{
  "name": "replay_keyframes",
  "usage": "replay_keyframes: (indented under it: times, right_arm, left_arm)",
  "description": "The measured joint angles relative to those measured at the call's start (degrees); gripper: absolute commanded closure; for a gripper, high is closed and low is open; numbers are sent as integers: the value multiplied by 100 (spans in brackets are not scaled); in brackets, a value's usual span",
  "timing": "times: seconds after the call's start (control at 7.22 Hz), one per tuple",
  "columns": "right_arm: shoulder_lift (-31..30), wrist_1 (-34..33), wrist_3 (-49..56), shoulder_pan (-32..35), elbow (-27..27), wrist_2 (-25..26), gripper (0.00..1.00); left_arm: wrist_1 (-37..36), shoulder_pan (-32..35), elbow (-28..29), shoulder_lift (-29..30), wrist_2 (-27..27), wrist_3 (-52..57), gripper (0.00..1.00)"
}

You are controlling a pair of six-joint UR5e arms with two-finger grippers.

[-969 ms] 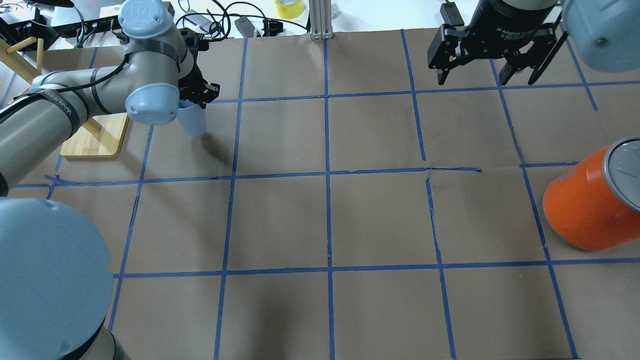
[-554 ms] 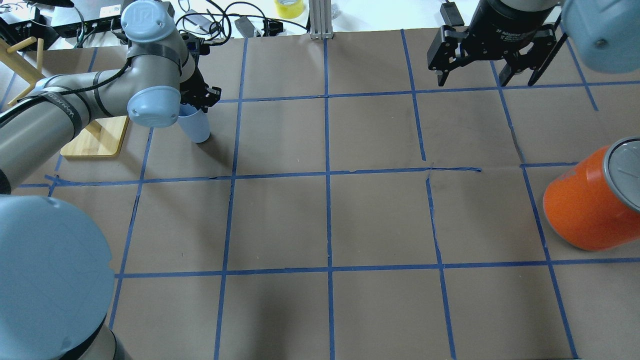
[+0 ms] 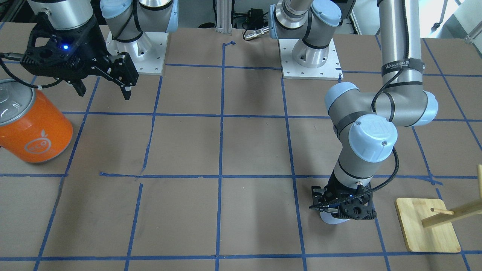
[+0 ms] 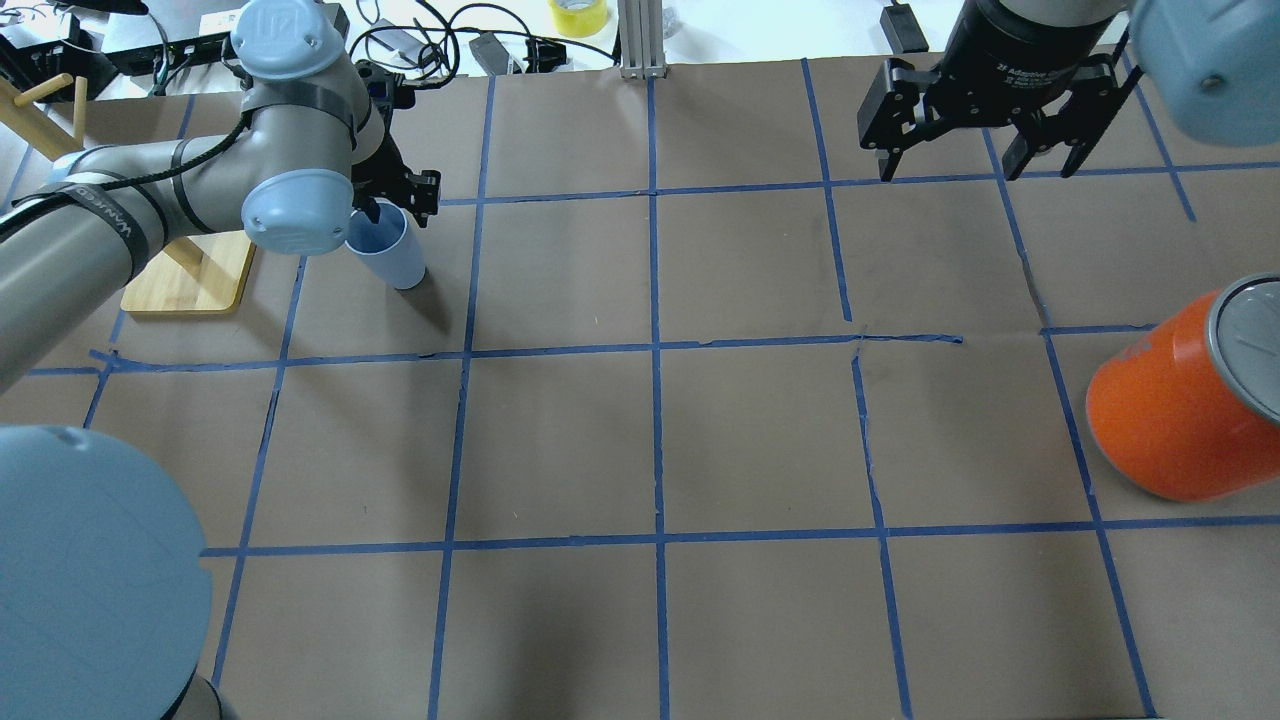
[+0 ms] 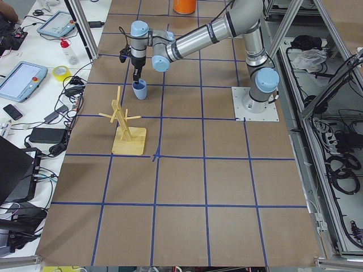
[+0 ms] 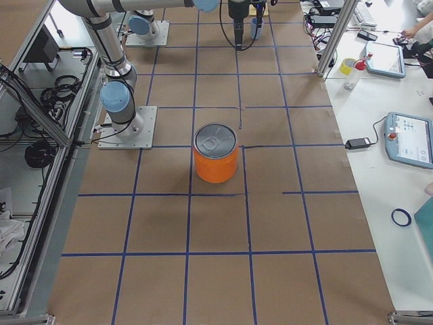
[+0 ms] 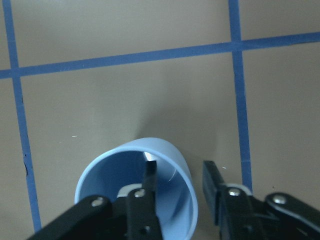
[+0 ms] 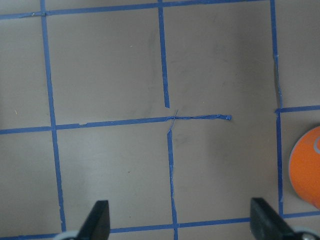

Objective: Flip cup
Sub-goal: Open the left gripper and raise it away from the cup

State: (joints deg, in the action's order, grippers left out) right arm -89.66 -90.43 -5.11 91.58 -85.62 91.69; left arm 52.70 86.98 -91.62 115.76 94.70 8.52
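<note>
The pale blue cup (image 4: 397, 258) stands upright on the brown table, mouth up, near the far left. It also shows in the front-facing view (image 3: 333, 219), the left view (image 5: 139, 90) and the left wrist view (image 7: 167, 150). My left gripper (image 4: 395, 212) hangs over its rim with one finger (image 7: 148, 182) inside the cup and the other outside. The jaws stand wider than the wall, so the gripper (image 7: 180, 172) is open. My right gripper (image 4: 975, 165) is wide open and empty at the far right, and it also shows in the right wrist view (image 8: 182, 225).
A large orange can (image 4: 1170, 410) with a silver lid stands at the right edge. A wooden peg stand (image 4: 185, 280) on a square base sits just left of the cup. Blue tape lines cross the table.
The cup went from tilted in my left gripper to standing upright on the table. The left jaws have loosened around its rim. The right gripper shifted slightly.
</note>
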Motion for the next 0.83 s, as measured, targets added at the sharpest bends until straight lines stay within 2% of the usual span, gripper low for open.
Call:
replay_keyframes:
  times: [0.28, 0.69, 0.83]
  right_arm:
    - [-38, 137, 14, -1, 34, 17, 0]
    - [-42, 148, 26, -8, 47, 26, 0]
    - [-43, 149, 27, -8, 46, 32, 0]
  left_arm:
    - [1037, 19, 213, -556, 2, -116, 0]
    - [3235, 37, 871, -1556, -34, -305, 0]
    - [3630, 52, 885, -1895, -60, -471, 0]
